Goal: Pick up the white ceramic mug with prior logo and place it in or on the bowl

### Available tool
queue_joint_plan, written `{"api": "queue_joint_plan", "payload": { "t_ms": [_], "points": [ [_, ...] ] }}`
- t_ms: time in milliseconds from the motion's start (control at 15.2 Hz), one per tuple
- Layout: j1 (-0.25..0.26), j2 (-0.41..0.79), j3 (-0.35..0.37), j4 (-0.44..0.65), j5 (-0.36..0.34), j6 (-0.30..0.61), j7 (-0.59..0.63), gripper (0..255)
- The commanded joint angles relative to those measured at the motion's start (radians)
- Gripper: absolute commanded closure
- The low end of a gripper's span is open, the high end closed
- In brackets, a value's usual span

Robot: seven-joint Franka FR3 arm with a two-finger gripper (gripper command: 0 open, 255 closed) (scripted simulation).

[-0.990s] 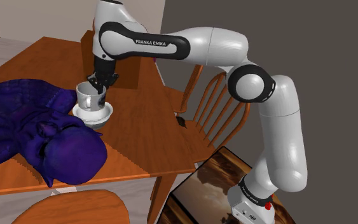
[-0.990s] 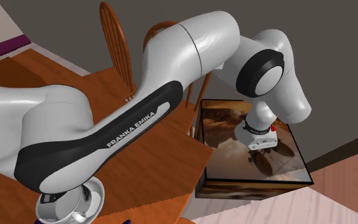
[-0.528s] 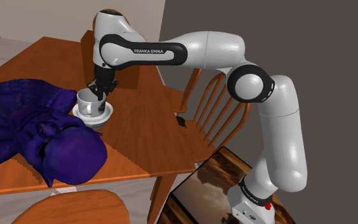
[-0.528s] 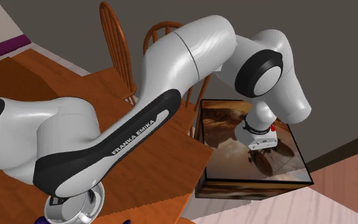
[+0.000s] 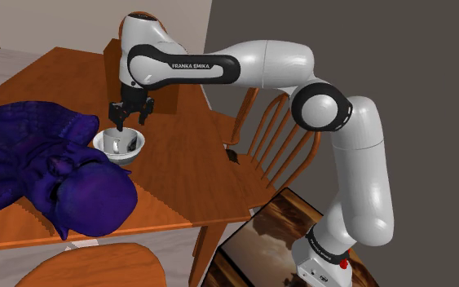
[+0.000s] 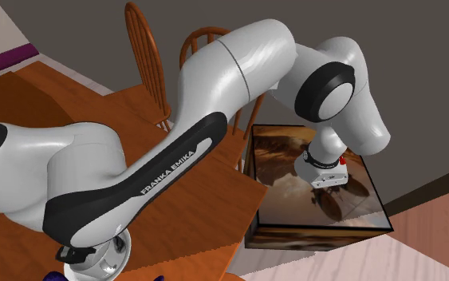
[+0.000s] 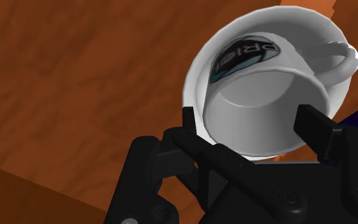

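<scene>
Two black fingers of my pincer stand apart, holding nothing, just above the white mug, which sits upright in the white bowl on the wooden tabletop, beside a purple heap.

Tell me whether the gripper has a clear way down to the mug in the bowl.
Probably yes: the gripper hangs open just above the mug sitting in the bowl, nothing between them.
</scene>
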Motion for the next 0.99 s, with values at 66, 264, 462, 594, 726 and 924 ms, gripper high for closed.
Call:
{"api": "queue_joint_plan", "payload": {
  "t_ms": [66,264,462,594,726,924],
  "points": [
    [0.0,0.0,0.0,0.0,0.0,0.0,0.0,0],
    [0.0,-0.018,0.003,0.037,0.005,-0.055,-0.003,0],
    [0.002,-0.029,0.005,0.079,0.008,-0.108,-0.006,0],
    [0.002,-0.029,0.005,0.079,0.008,-0.108,-0.006,0],
    [0.002,-0.029,0.005,0.079,0.008,-0.108,-0.006,0],
    [0.002,-0.029,0.005,0.079,0.008,-0.108,-0.006,0]
  ]
}}
